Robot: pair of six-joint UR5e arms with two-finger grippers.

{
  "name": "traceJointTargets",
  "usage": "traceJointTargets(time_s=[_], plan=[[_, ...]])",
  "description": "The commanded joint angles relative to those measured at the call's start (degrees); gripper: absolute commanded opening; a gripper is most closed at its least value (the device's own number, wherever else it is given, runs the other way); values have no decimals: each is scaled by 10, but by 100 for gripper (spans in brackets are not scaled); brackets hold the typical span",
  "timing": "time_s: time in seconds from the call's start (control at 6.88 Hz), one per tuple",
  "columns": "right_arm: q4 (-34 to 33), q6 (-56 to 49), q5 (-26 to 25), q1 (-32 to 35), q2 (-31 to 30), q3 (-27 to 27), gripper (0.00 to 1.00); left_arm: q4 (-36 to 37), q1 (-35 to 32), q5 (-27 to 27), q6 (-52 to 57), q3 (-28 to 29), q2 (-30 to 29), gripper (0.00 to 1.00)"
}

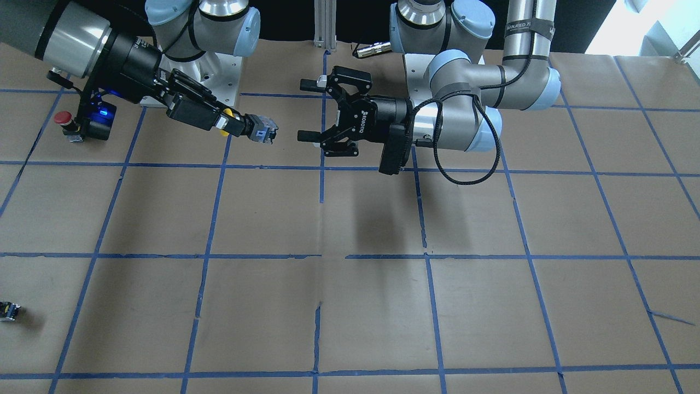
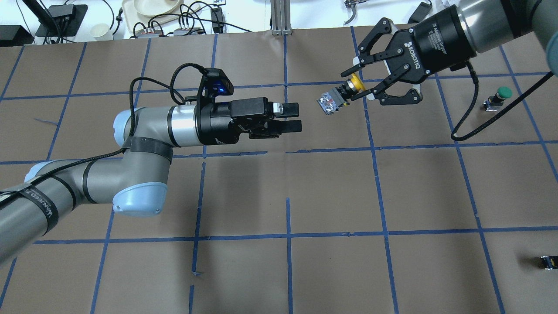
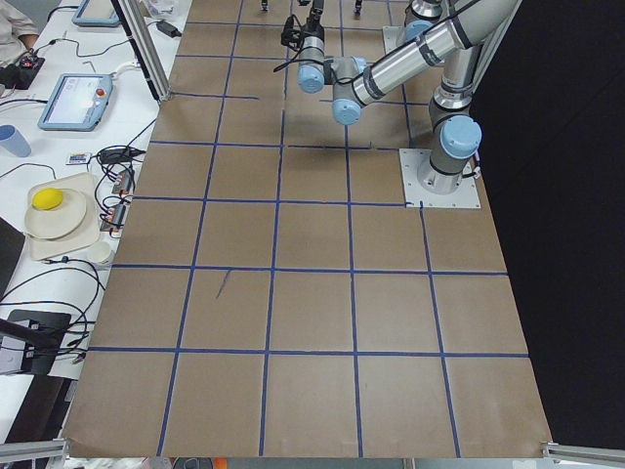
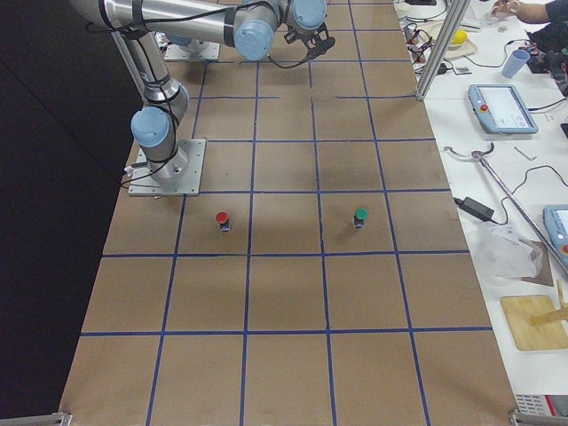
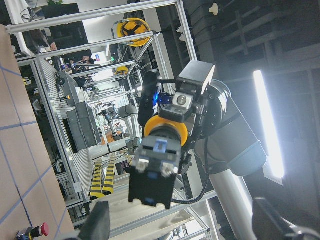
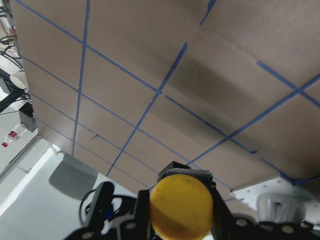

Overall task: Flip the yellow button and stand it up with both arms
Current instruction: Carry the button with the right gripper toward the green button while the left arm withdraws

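Note:
My right gripper (image 2: 352,85) is shut on the yellow button (image 2: 335,98) at its cap end and holds it tilted downward in the air. The button's grey body (image 1: 262,130) points toward my left gripper (image 1: 307,110). The left gripper is open and empty, and its fingers stand a short gap from the body. In the left wrist view the button (image 5: 160,160) hangs dead ahead between the blurred fingertips (image 5: 100,225). The right wrist view shows the yellow cap (image 6: 181,205) from behind, above the brown table.
A red-capped button (image 1: 63,117) stands on the table under my right arm. A green-capped button (image 2: 501,93) stands at the right. The red-capped button's body shows near the right edge of the top view. The brown paper table (image 2: 287,196) has blue tape lines.

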Motion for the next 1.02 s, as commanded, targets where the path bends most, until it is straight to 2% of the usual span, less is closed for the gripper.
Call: traceJointTargets(time_s=[0.0, 0.15, 0.29, 0.44, 0.58, 0.73, 0.87], plan=[[-6, -155, -170, -5, 1, 0, 9, 118, -15, 212, -215, 76, 2, 100], [-7, -262, -260, -12, 1, 5, 8, 79, -38, 298, -217, 98, 12, 100], [-14, -329, -346, -37, -1, 19, 8, 23, -75, 434, -215, 134, 13, 99], [-68, -398, -403, -60, -1, 43, 8, -122, -104, 567, -207, 174, 26, 99], [-159, -461, -429, -80, -2, 92, 8, -257, -112, 666, -203, 216, 33, 100], [-249, -511, -432, -96, -3, 140, 8, -354, -103, 705, -203, 257, 39, 100], [-342, -564, -432, -118, -7, 183, 8, -468, -100, 788, -203, 303, 52, 100]])
